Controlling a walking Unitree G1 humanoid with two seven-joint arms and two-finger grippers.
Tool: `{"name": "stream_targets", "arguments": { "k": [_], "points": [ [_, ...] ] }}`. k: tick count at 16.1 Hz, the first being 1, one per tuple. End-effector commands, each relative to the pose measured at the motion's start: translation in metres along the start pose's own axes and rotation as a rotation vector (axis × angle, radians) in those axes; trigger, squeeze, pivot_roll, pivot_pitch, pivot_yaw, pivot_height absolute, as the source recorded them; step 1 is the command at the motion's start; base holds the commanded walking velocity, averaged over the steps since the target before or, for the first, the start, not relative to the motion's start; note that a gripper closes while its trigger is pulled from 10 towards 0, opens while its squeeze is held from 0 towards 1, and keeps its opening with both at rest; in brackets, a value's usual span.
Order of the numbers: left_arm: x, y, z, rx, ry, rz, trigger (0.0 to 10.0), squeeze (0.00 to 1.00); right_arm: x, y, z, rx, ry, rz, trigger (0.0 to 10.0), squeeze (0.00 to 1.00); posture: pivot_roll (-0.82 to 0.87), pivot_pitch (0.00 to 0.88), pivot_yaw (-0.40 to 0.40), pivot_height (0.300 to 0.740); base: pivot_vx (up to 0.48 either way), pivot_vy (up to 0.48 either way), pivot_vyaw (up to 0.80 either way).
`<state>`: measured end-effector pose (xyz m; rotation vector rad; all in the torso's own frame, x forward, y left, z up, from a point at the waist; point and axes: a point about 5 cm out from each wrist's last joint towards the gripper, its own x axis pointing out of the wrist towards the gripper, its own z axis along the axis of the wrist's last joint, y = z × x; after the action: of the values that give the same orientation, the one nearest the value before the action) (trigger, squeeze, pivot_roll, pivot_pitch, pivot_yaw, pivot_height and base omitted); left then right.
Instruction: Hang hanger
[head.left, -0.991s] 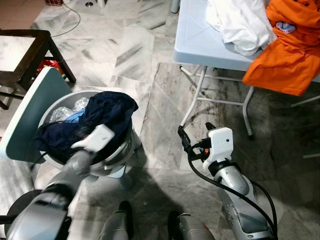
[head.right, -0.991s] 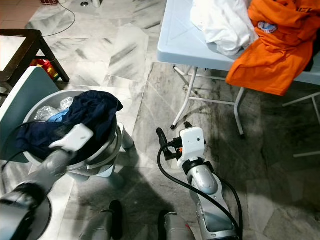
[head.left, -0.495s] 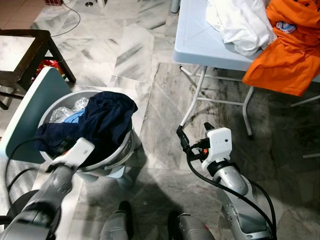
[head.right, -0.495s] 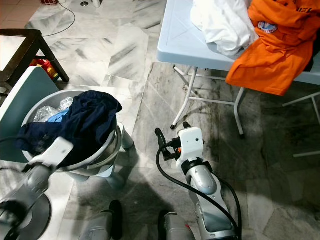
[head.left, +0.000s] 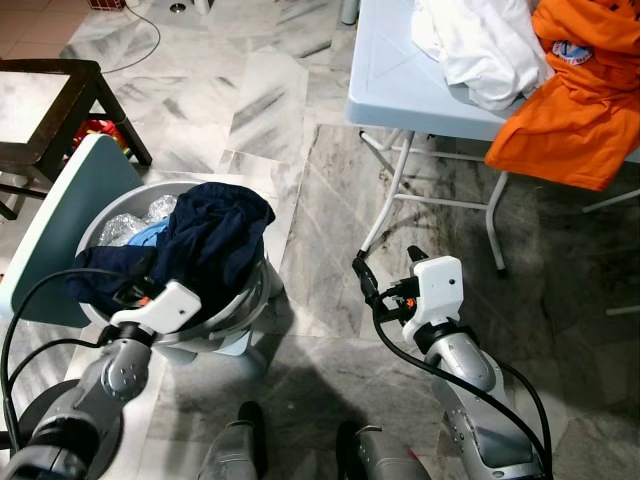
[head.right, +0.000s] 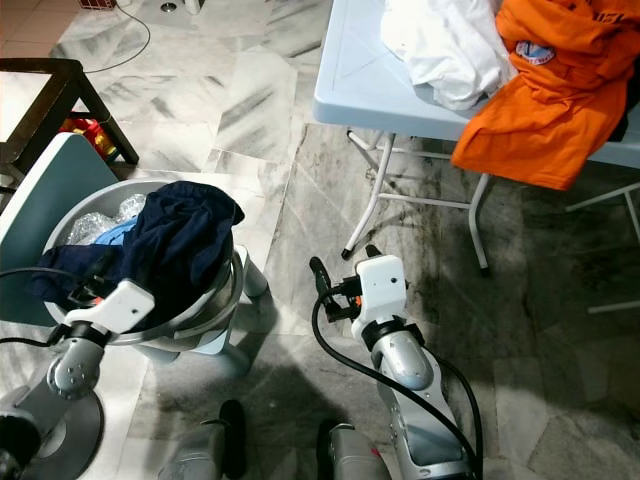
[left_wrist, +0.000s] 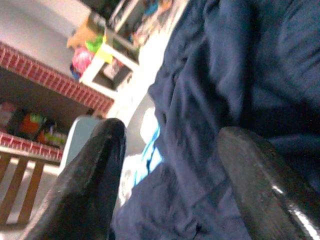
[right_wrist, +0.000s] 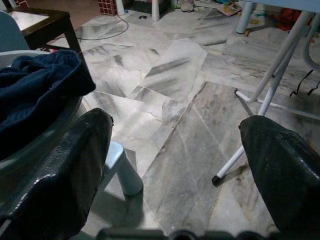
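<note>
A navy garment (head.left: 215, 235) is heaped in a round grey laundry basket (head.left: 247, 298) on a chair at my left. My left gripper (head.left: 128, 293) sits at the basket's near rim, against the cloth's lower edge. In the left wrist view its fingers (left_wrist: 85, 190) stand open, with the navy garment (left_wrist: 225, 75) close in front and nothing clamped. My right gripper (head.left: 388, 262) hovers open over the marble floor, right of the basket. Its fingers (right_wrist: 65, 165) are spread wide and hold nothing.
A light blue folding table (head.left: 400, 80) stands ahead on the right, with a white garment (head.left: 480, 45) and an orange shirt (head.left: 565, 100) on it; its white legs (head.left: 395, 190) reach the floor. The chair's teal back stands beside the basket. A dark wooden table (head.left: 40, 110) is at far left.
My left arm has drawn back from above the navy garment to the basket's near rim. The right arm has barely moved.
</note>
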<state>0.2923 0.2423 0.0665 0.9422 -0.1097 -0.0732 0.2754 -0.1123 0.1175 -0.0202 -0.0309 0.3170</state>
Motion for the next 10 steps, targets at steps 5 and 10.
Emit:
{"name": "stream_targets", "arguments": {
  "k": [5, 10],
  "points": [
    [-0.012, -0.034, -0.002, 0.058, -0.019, -0.266, 10.0, 0.88, -0.004, 0.001, -0.006, 0.007, 0.028, 0.000, 10.0, 0.00, -0.08, 0.299, -0.029, 0.740, 0.000, 0.000, 0.00],
    [0.001, -0.026, -0.004, 0.182, -0.002, -0.348, 10.0, 0.00, -0.012, -0.004, -0.007, -0.002, 0.042, -0.011, 10.0, 0.00, -0.11, 0.316, -0.032, 0.740, 0.000, 0.000, 0.00]
  ]
}}
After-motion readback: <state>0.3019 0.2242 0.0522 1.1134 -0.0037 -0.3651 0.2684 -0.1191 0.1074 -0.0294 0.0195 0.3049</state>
